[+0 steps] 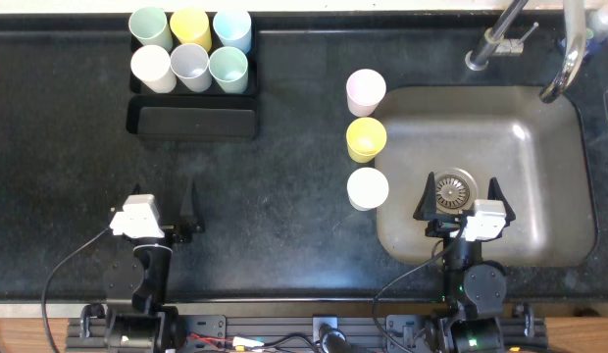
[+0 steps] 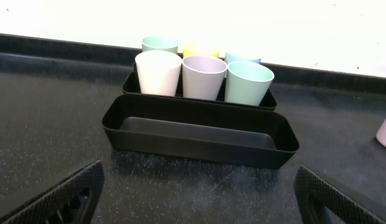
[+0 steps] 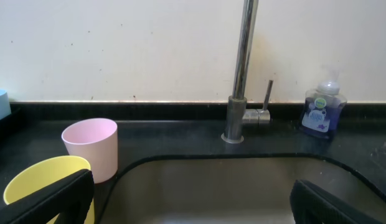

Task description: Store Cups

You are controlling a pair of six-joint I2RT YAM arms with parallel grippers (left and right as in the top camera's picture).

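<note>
Three loose cups stand in a column on the dark counter beside the sink: a pink cup (image 1: 365, 91) (image 3: 91, 147), a yellow cup (image 1: 366, 138) (image 3: 40, 190) and a white cup (image 1: 368, 188). Several cups fill a black tray (image 1: 139, 86) (image 2: 129, 82) at the back left. In front of it sits an empty black tray (image 1: 193, 122) (image 2: 199, 132). My left gripper (image 1: 165, 204) (image 2: 199, 199) is open, low over the counter, short of the empty tray. My right gripper (image 1: 458, 196) (image 3: 193, 205) is open over the sink, to the right of the loose cups.
The steel sink (image 1: 539, 118) with its drain (image 1: 455, 188) takes up the right side. A faucet (image 3: 241, 68) (image 1: 500, 34) rises behind it, and a soap bottle (image 3: 323, 110) stands at the back right. Bare counter lies between the trays and the loose cups.
</note>
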